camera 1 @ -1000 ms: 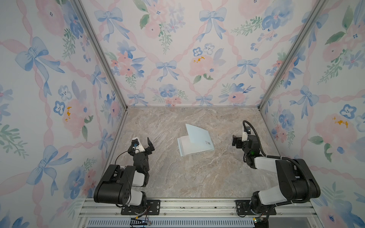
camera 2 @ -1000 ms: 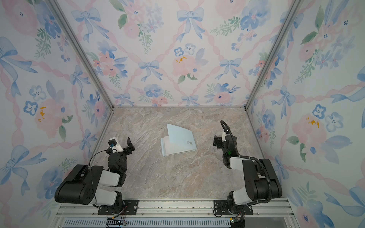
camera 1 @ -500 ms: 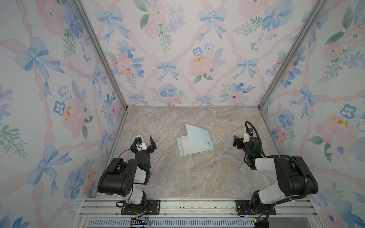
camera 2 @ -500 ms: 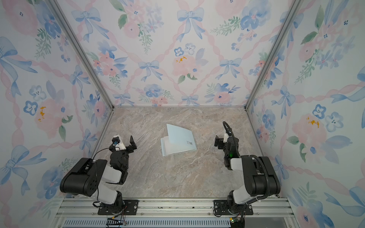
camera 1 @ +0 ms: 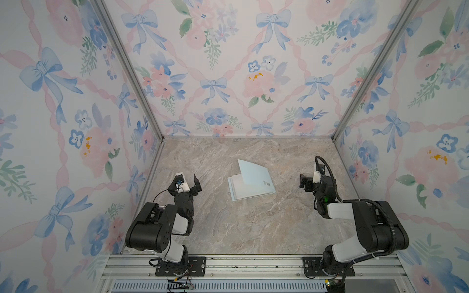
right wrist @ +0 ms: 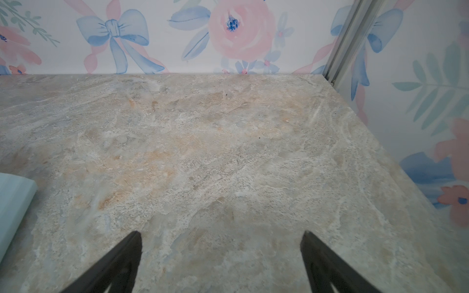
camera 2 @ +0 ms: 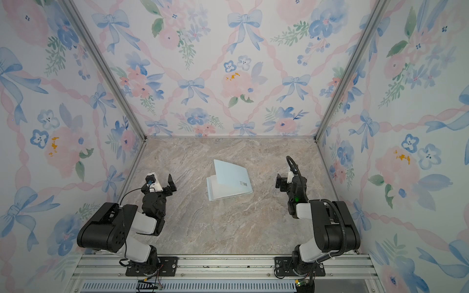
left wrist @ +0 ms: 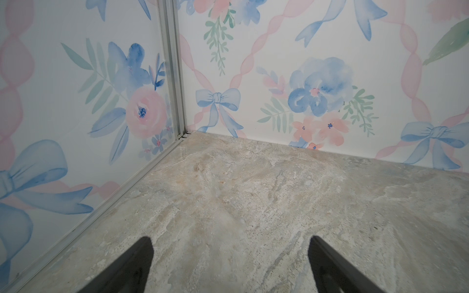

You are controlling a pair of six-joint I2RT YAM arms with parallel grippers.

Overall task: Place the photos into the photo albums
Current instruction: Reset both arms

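Walls [camera 1: 228, 63]: three panels, left, far and right, papered with blue bows, pink ribbons and flowers; grey metal posts stand in the two far corners.
Tabletop [camera 1: 241, 228]: beige-grey marbled surface running from the far wall to the near rail.
Rail [camera 1: 253, 263]: silver metal profile along the near edge, carrying both arm bases.
Right arm [camera 1: 375, 228]: black and white, based at the near right, folded low and reaching toward the far side, with a black cable looped over its wrist.
Left arm [camera 1: 152, 228]: black and white, based at the near left, folded low, wrist pointing toward the far side beside the left wall.
Photo album [camera 1: 253, 175]: thin pale-blue booklet lying mid-table, between the two grippers and well apart from each. In both top views [camera 2: 229, 177] its cover stands raised, hinged at the right, over whitish pages lying flat. Whether any photos sit in those pages cannot be told. One pale-blue corner shows at the edge of the right wrist view [right wrist: 12, 203].
Left gripper [camera 1: 186, 181]: left of the album, above bare tabletop. Its black fingers stand wide apart in the wrist view [left wrist: 229, 238], with nothing between them.
Right gripper [camera 1: 305, 181]: right of the album. Its fingers are spread wide in the wrist view [right wrist: 220, 232], over bare tabletop and holding nothing.
Cover mark [camera 1: 266, 183]: small dark printed block near the cover's right edge, too small to read.
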